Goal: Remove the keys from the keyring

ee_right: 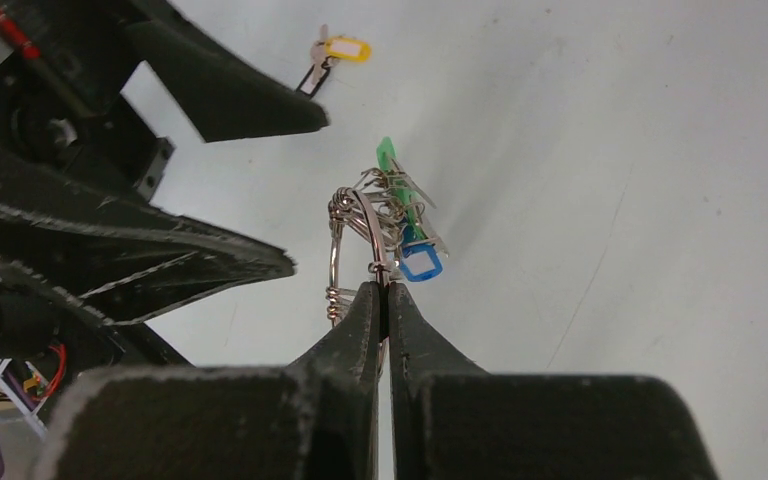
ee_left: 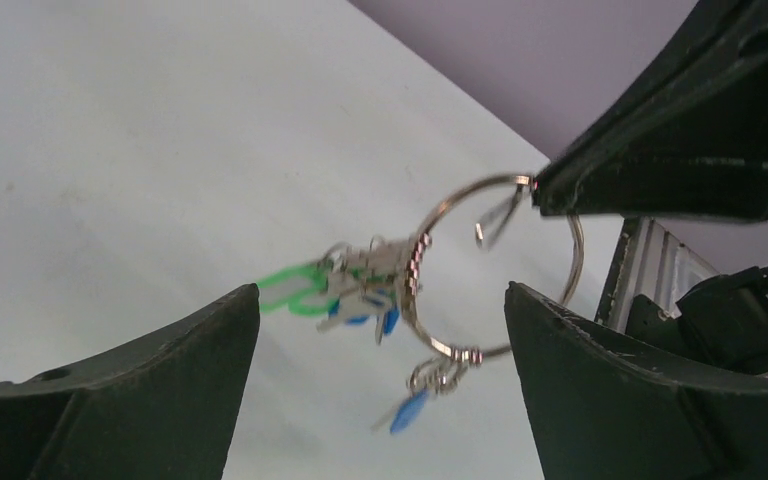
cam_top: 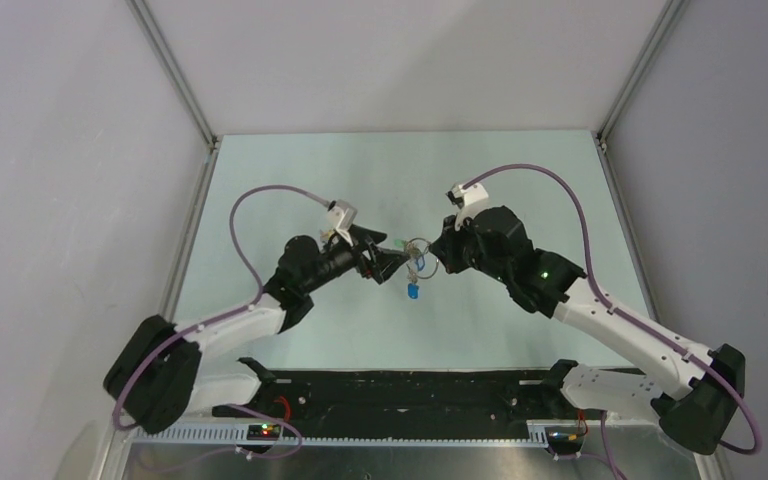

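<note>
Jaws of the right gripper (ee_right: 384,300) are pressed tight together, pinching the wire of the keyring (ee_right: 337,250), and we see it held up off the table (ee_right: 610,150). Just past the pinch the keys (ee_right: 405,215) bunch on the ring, a green head topmost and a blue head nearest the fingers. Another blue one hangs lower. Beyond them the left gripper (ee_left: 382,300) stands wide, both fingers on the same side of the ring. Whether one brushes the wire, we can't quite tell. Farthest off, a yellow tagged piece (ee_right: 345,48) lies alone on the table.

The keys (ee_left: 365,290) bunch in a blur — count untellable.
</note>
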Tool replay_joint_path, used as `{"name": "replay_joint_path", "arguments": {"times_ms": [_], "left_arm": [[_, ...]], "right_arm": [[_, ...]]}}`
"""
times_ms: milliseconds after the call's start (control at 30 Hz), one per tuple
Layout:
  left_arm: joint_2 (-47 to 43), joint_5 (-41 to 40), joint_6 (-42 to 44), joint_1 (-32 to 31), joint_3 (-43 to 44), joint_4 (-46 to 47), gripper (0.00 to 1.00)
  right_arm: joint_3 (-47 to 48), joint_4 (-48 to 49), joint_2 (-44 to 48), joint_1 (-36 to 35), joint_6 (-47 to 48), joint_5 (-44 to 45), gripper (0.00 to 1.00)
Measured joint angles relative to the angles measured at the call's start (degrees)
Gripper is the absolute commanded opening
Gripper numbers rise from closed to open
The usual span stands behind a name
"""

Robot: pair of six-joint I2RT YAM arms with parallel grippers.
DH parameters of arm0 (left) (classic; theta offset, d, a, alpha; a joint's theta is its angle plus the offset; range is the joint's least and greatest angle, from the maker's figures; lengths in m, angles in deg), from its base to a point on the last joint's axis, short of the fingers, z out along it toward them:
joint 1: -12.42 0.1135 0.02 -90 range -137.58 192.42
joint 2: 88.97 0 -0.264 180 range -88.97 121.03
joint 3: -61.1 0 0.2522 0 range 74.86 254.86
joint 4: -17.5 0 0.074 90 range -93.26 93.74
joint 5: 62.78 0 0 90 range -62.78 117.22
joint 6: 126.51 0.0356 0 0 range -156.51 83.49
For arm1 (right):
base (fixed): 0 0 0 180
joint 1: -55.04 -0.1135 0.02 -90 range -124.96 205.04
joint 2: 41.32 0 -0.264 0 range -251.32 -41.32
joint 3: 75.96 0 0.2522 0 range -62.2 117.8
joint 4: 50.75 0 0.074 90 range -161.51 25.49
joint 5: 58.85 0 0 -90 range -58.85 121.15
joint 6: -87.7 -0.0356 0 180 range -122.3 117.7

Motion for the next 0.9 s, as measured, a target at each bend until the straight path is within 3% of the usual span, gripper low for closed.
{"name": "replay_joint_path", "arguments": {"times_ms": [67, 133, 167, 200, 233, 300, 367, 433, 533, 600, 733, 900], "left_arm": [[3.5, 1.2, -0.2, -0.1, 2.3, 2.5, 0.80], [6.9, 2.5, -0.8, -0.3, 4.1, 5.2, 0.62], [8.5, 3.0, -1.4, -0.3, 4.8, 6.5, 0.44], [10.3, 3.8, -2.0, -0.4, 5.5, 8.0, 0.34], [11.7, 4.3, -2.8, -0.5, 6.0, 9.4, 0.13], [14.1, 6.3, -4.0, -0.8, 6.5, 12.6, 0.02], [15.0, 7.5, -4.1, -1.0, 6.4, 13.7, 0.00], [15.4, 7.9, -4.2, -1.1, 6.4, 15.0, 0.00], [15.4, 8.0, -4.5, -1.1, 6.4, 16.0, 0.00], [15.1, 7.7, -4.6, -1.0, 6.3, 16.4, 0.00], [12.3, 6.7, -4.4, -0.9, 5.3, 16.7, 0.00], [7.3, 5.7, -3.3, -0.9, 3.7, 16.7, 0.00]], "right_arm": [[0.0, 0.0, 0.3, -0.1, 0.0, -0.5, 0.00], [0.0, 0.0, 0.7, -0.2, 0.0, -0.9, 0.00], [0.0, 0.0, 0.9, -0.2, 0.0, -1.0, 0.00], [0.0, 0.0, 1.1, -0.2, 0.0, -1.2, 0.00], [0.0, 0.0, 1.2, -0.3, 0.0, -1.3, 0.00], [0.0, 0.3, 1.3, -0.3, 0.0, -1.1, 0.00], [0.0, 0.3, 1.5, 0.1, 0.0, -0.2, 0.03], [0.0, 0.3, 1.8, 0.2, 0.0, 0.0, 0.16], [0.0, 0.2, 2.5, 0.3, 0.1, -0.2, 0.21], [0.0, -0.2, 2.9, 0.9, 0.2, -0.8, 0.42], [-0.7, -0.4, 3.8, 3.1, 0.3, -2.6, 0.67], [-4.8, 1.0, 7.6, 7.6, 0.3, -8.5, 0.75]]}}
